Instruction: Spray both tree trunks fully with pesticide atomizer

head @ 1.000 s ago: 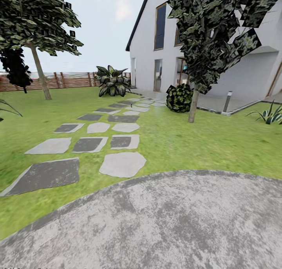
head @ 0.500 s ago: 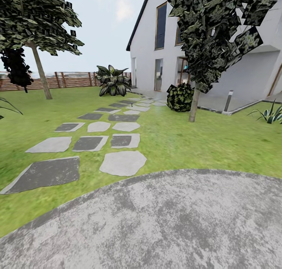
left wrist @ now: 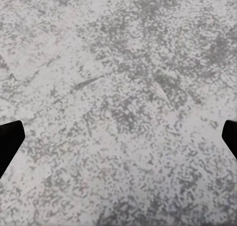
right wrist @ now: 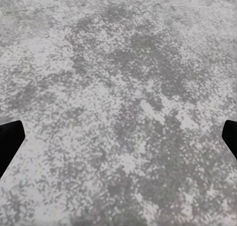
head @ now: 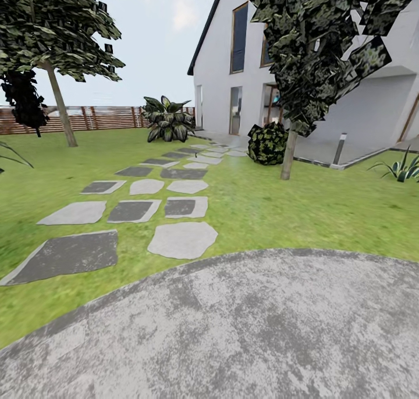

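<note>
Two trees stand on the lawn in the head view. One trunk [head: 60, 113] rises at the far left by the fence, the other trunk [head: 287, 156] at the right in front of the house. The pesticide atomizer is a tiny dark shape far off on the stepping-stone path. My left gripper [left wrist: 118, 137] hangs open over grey speckled paving, its dark fingertips [left wrist: 7, 142] far apart at the picture's edges. Over the same paving my right gripper [right wrist: 118, 137] is open as well, with nothing between its fingertips [right wrist: 7, 139].
A rounded patch of grey paving [head: 250, 329] lies right in front of me. Stepping stones [head: 181, 239] lead across the grass to the white house [head: 227, 56]. A round bush [head: 266, 145], a leafy plant [head: 167, 120], a short post [head: 338, 150] and the slat fence [head: 105, 118] stand further off.
The whole head picture has slid slightly upward, so the camera has moved a little. Nothing in the garden itself has changed.
</note>
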### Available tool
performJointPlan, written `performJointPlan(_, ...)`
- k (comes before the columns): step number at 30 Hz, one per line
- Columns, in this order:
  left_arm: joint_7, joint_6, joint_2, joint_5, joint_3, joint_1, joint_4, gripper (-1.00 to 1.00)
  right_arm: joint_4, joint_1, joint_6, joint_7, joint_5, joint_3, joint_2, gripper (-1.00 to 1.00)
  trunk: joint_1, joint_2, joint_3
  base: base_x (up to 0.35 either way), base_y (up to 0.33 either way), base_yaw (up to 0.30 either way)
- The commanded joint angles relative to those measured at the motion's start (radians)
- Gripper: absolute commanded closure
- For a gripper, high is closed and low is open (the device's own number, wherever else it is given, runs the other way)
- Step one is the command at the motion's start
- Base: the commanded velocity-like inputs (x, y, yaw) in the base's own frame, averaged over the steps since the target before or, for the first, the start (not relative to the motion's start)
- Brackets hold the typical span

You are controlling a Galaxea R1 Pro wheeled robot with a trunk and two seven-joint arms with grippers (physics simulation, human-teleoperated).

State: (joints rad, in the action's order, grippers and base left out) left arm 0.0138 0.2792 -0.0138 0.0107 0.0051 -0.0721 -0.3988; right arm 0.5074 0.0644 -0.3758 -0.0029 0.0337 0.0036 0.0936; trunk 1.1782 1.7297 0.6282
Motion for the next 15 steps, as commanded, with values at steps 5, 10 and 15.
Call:
performJointPlan(5, 0.0, 0.0, 0.0, 0.0, 0.001, 0.0, 0.0, -1.0, 0.0, 0.0, 0.0, 0.0, 0.0, 0.0, 0.0, -1.0, 0.019, 0.035, 0.016, 0.0, 0.0, 0.0)
performJointPlan(10, 0.0, 0.0, 0.0, 0.0, 0.001, 0.0, 0.0, -1.0, 0.0, 0.0, 0.0, 0.0, 0.0, 0.0, 0.0, -1.0, 0.038, 0.07, 0.031, 0.0, 0.0, 0.0)
performJointPlan(15, 0.0, 0.0, 0.0, 0.0, 0.001, 0.0, 0.0, -1.0, 0.0, 0.0, 0.0, 0.0, 0.0, 0.0, 0.0, -1.0, 0.058, 0.105, 0.049, 0.0, 0.0, 0.0)
